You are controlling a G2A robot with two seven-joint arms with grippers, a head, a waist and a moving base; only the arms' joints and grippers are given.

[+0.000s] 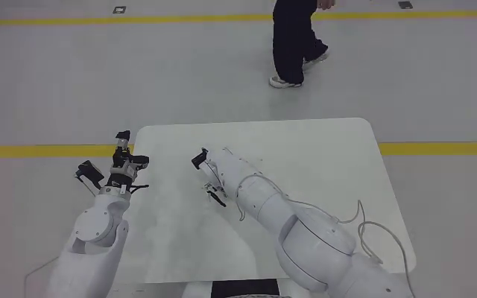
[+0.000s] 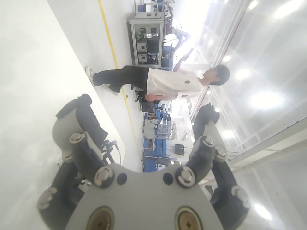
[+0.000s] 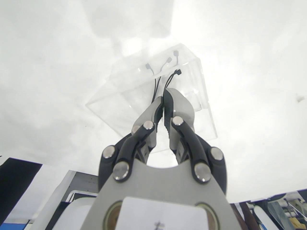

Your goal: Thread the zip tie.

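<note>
Several thin black zip ties (image 3: 160, 80) stand in a clear plastic box (image 3: 191, 77) on the white table (image 1: 320, 164). Their small square heads point away from the fingers, near the box's far wall. My right gripper (image 3: 163, 99) hangs over the box, shut on the strands of the zip ties; how many it pinches I cannot tell. The right arm (image 1: 250, 192) lies across the middle of the table. My left gripper (image 2: 144, 114) stands open with nothing between its fingers, at the table's left edge (image 1: 106, 155), well apart from the box.
The white tabletop (image 2: 28, 72) has rounded corners and bare room to the right and front. Loose cables (image 1: 373, 235) hang along the right arm near the table's right edge. A yellow floor line (image 1: 45, 151) runs behind the table.
</note>
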